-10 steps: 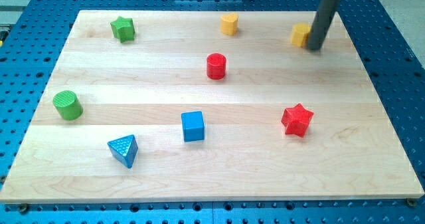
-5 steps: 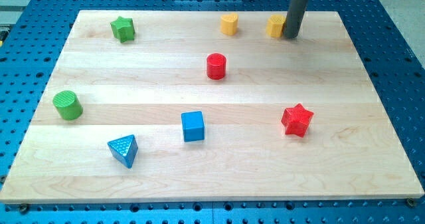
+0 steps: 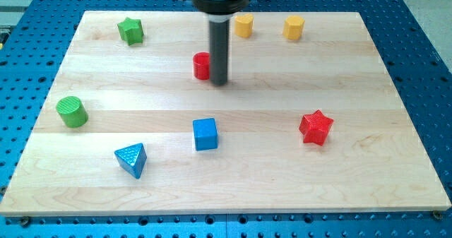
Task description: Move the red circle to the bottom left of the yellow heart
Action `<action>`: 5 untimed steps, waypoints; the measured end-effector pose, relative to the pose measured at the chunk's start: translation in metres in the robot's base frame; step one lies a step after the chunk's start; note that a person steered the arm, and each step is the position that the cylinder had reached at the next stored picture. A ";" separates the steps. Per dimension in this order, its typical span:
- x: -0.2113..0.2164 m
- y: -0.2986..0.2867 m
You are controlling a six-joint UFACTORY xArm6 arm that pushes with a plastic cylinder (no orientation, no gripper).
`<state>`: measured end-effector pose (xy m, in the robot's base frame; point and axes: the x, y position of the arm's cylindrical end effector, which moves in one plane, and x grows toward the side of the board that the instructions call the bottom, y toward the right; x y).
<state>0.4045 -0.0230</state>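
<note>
Red plastic circle block [image 3: 202,66] touches the left side of my tip [image 3: 220,82] on the pale wooden board [image 3: 395,125].

My tip is a bare dark rod with nothing to open or close; it stands upright, pressed against the circle's right edge. The circle lies below and to the left of the yellow heart-shaped block [image 3: 244,25], well apart from it. I judge the place is nearly correct; a push from this side sends the circle further left, away from the heart.
</note>
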 end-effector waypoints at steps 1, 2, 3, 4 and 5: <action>-0.007 -0.031; -0.069 -0.034; -0.077 -0.006; -0.033 0.006; -0.083 0.030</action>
